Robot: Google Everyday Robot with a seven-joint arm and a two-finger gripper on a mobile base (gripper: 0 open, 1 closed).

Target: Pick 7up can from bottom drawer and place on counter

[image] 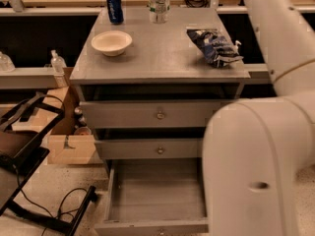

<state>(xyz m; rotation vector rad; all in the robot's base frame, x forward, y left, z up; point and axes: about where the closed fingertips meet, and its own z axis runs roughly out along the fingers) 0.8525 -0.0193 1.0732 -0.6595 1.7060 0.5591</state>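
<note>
The bottom drawer (pixel 155 195) is shown pulled open. The 7up can (pixel 159 6), a blue can (pixel 114 8), a bowl (pixel 111 42) and a bag (pixel 214 45) are carried on the worktop (pixel 162 58). The gripper is outside the frame.

We see a grey tabletop (pixel 162 53), blue can (pixel 114 7) at eleven o'clock, cream bowl (pixel 111 42), white arm (pixel 256 166); claw unseen.
</note>
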